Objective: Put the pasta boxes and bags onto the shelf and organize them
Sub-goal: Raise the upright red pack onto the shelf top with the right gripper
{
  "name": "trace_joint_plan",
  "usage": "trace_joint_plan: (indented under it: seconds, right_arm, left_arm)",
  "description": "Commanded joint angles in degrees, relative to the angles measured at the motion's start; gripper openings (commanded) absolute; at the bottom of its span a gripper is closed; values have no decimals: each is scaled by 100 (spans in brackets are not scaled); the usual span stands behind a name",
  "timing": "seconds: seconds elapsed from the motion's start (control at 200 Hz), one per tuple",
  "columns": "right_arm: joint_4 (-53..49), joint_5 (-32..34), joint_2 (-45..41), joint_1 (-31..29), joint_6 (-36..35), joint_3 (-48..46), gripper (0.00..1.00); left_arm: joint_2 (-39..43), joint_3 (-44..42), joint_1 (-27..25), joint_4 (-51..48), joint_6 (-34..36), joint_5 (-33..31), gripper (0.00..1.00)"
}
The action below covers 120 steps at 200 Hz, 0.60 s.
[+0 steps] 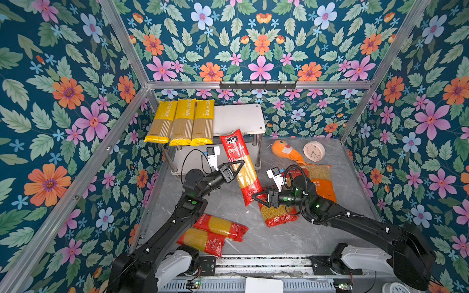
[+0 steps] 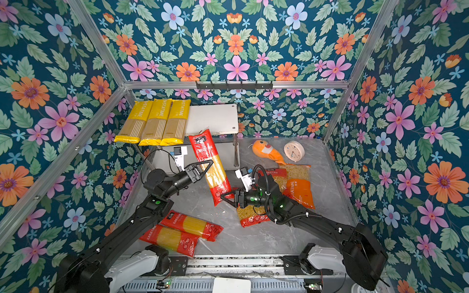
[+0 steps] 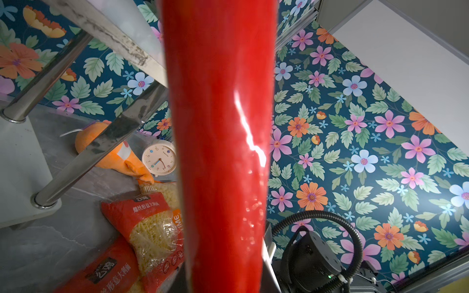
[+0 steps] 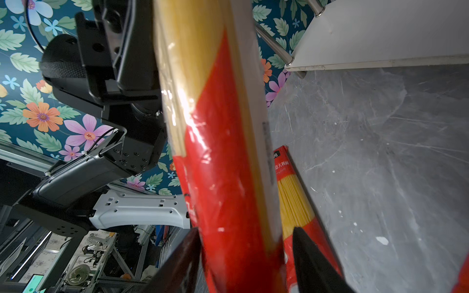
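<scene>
A long red spaghetti pack [image 1: 241,165] [image 2: 210,165] hangs tilted in front of the shelf [image 1: 238,119], its top end near the upper board's edge. My left gripper [image 1: 242,162] [image 2: 210,162] is shut on its middle, and the pack [image 3: 220,152] fills the left wrist view. My right gripper [image 1: 253,196] [image 4: 243,253] stands open around the pack's lower end, with a gap at one finger. Three yellow spaghetti packs [image 1: 182,121] lie side by side on the top board. Two red spaghetti packs [image 1: 218,225] lie at the front left. Short-pasta bags [image 1: 279,215] and an orange bag [image 1: 322,182] lie under my right arm.
An orange plush fish [image 1: 286,152] and a round clock [image 1: 314,151] sit at the back right of the grey table. A black hook rail [image 1: 257,85] hangs on the back wall above the shelf. The shelf's lower board [image 1: 195,159] is bare.
</scene>
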State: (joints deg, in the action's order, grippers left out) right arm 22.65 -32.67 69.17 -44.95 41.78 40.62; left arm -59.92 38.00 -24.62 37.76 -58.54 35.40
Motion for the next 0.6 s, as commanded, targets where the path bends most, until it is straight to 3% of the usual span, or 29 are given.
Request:
trace_joint_plan:
  seconds: [0.0,0.11,0.275,0.39,0.595]
  right_arm:
    - [470,-50,6,-14,44,58,57]
    - [664,-145,176,-18,100,228,54]
    - [970,-308,389,-62,191,359,30]
    - [1122,-167,347,-66,214,332,17]
    - [1290,-16,324,-59,364,541,7]
  left_arm:
    - [-35,50,9,727,-289,85,18]
    - [-70,3,9,854,-394,96,18]
    - [-73,42,26,784,-371,57,22]
    - [-92,113,65,723,-403,77,31]
    - [-2,143,189,671,-478,115,56]
